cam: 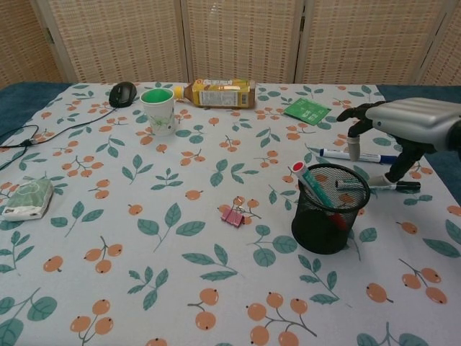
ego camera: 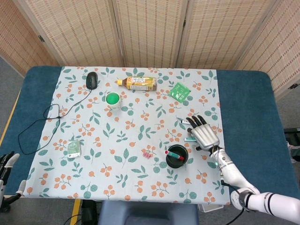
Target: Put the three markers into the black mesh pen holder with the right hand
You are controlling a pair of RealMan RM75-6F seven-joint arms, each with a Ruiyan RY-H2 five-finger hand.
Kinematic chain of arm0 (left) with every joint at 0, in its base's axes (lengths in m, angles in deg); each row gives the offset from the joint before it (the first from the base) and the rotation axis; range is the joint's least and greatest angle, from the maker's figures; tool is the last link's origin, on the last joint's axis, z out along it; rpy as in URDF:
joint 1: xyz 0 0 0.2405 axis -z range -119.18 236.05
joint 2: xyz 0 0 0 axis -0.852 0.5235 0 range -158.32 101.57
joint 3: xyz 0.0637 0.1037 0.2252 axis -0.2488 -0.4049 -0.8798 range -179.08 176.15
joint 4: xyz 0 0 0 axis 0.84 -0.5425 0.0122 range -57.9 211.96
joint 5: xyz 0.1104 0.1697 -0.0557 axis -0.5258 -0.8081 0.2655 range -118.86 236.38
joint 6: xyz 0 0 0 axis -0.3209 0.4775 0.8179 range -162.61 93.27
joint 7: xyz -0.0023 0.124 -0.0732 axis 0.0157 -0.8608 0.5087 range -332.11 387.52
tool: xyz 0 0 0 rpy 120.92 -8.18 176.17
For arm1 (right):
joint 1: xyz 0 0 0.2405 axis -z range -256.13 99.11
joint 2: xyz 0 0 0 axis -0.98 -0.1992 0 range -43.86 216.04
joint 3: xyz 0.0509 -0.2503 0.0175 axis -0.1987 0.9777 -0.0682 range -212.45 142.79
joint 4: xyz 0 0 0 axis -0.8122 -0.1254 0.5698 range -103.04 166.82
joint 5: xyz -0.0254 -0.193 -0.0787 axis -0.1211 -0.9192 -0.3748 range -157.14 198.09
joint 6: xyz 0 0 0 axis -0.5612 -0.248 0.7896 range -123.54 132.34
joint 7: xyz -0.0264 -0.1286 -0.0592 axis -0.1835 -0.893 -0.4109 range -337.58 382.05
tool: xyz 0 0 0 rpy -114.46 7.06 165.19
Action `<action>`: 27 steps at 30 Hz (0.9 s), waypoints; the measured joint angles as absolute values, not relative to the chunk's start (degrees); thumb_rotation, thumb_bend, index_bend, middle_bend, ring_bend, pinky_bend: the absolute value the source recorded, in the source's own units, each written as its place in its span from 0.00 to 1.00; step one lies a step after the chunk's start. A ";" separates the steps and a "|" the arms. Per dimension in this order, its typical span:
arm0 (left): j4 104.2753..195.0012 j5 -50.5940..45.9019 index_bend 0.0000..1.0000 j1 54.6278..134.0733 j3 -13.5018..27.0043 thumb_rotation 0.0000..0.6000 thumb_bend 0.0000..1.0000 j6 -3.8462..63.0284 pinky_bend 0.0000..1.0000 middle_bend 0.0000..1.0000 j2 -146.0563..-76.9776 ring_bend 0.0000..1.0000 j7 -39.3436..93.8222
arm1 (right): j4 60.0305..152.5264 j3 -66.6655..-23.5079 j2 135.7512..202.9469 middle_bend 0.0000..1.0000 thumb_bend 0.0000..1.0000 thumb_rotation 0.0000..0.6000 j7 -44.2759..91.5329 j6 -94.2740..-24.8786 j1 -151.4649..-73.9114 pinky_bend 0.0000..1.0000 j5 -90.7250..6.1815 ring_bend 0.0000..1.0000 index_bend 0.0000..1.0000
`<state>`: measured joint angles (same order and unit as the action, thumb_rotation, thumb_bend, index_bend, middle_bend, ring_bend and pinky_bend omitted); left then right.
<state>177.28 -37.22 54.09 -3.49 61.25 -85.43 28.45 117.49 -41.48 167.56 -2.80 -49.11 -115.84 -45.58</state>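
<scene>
At the far left edge of the head view, the left robot hand [ego camera: 5, 161] is held above table height, fingers apart and holding nothing. On the leaf-patterned cloth [cam: 144, 238] a small wrapped packet [cam: 27, 199] lies near the left side, with a black cable [ego camera: 35, 126] looping off toward a dark mouse [cam: 123, 93] at the back. Just right of the mouse stands a white cup with a green lid [cam: 158, 109], and beside it a bottle with a yellow label [cam: 212, 92] lies on its side. A pink binder clip [cam: 233, 215] sits toward the middle. The black mesh pen holder [cam: 328, 210] stands upright right of the clip, with a red-capped marker [cam: 311, 183] leaning inside it. A green card [cam: 306, 111] lies flat farther back. Behind the holder, the blue-capped marker [cam: 358, 155] and the black-capped marker [cam: 385, 185] lie on the cloth, neither in the holder. The right robot hand [cam: 403, 126] is above them, palm down, fingers spread wide and pointing down, gripping nothing; whether a fingertip touches either marker cannot be told
</scene>
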 measured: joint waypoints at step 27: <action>176.74 -36.45 0.00 54.64 -3.19 1.00 0.45 60.56 0.22 0.07 -85.12 0.05 29.67 | 108.24 -42.40 173.34 0.06 0.23 1.00 -3.15 -43.19 -119.83 0.00 -36.94 0.00 0.48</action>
